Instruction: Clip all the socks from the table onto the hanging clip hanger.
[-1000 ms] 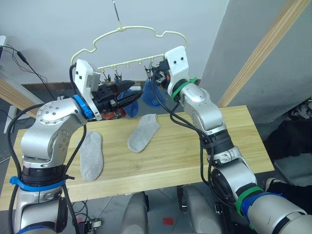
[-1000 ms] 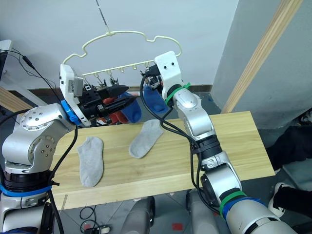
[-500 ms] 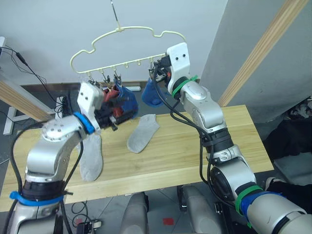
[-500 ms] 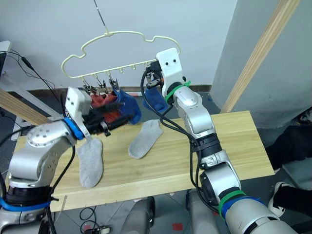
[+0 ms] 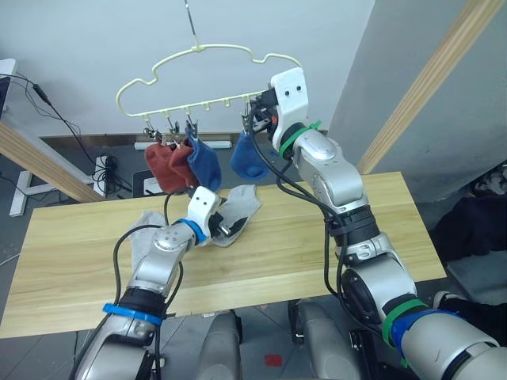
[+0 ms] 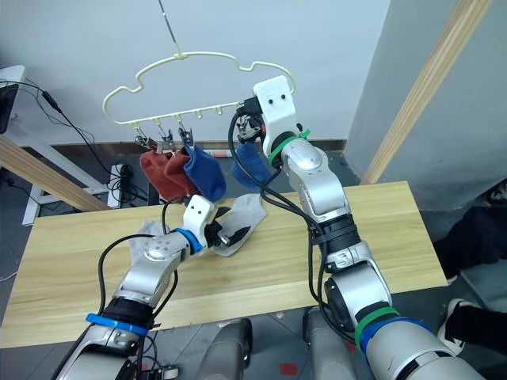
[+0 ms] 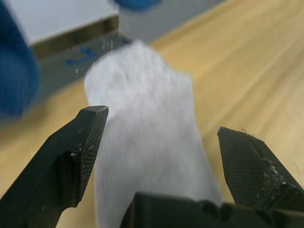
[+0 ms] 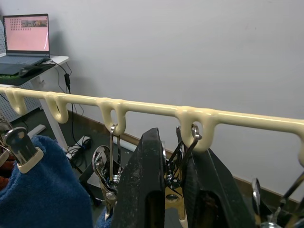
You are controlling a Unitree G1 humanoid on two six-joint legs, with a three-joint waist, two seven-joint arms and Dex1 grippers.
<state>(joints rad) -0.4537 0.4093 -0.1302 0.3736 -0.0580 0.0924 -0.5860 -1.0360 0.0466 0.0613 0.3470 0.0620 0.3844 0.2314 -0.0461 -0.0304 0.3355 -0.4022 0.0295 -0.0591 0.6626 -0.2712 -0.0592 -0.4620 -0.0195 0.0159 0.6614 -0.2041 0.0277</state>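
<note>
The pale-yellow clip hanger point(image 5: 207, 48) hangs above the table's point(image 5: 380, 229) far edge. Two rust-red socks point(image 5: 162, 162) and a blue sock point(image 5: 204, 162) dangle from its left clips. Another blue sock point(image 5: 247, 158) hangs further right. Just above that sock my right gripper point(image 5: 252, 123) is shut on a metal clip point(image 8: 183, 159) of the bar. One light grey sock point(image 5: 242, 202) lies flat on the table. My left gripper point(image 5: 232, 227) is low over its near end, open, with the sock point(image 7: 142, 128) between the fingers. A second grey sock point(image 5: 142, 223) lies partly hidden behind my left arm.
A slanted wooden pole point(image 5: 428, 79) rises at the right and another point(image 5: 40, 162) at the left behind the table. Cables and a power strip point(image 5: 107, 166) lie on the floor beyond. A laptop point(image 8: 26, 35) stands on a side desk.
My left arm has dropped from hanger height to the table and now straddles the grey sock. Both blue socks still hang from clips. The right arm has stayed put.
</note>
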